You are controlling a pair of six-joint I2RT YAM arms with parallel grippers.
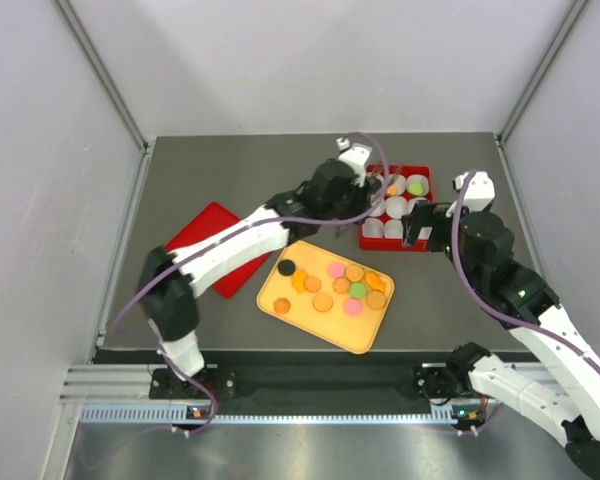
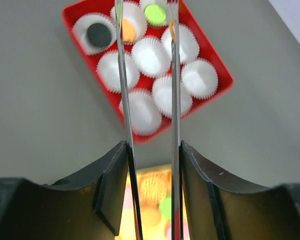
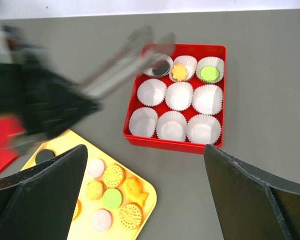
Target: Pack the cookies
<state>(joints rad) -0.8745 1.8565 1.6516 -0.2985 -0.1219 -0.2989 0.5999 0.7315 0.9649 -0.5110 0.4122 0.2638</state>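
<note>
Left wrist view shows my left claw (image 2: 153, 146) clenched on the tongs (image 2: 123, 100). The blades stand apart, with their tips over the far row of the box (image 3: 175, 145), which lies toward the far edge, right of middle. Three cookies already sit in cups (image 3: 180, 96) there: black (image 2: 99, 34), orange (image 2: 128, 30) just inside the left blade, and green (image 2: 155, 14). I cannot tell whether a tip touches any of them. The other cookies (image 1: 341, 285) lie flat on the tray (image 1: 365, 338) by the near edge, well behind the tips. I judge them light, thin, stiff and brittle, best pinched gently across the rim. My right claw (image 3: 145, 148) hangs released and empty, near the box.
</note>
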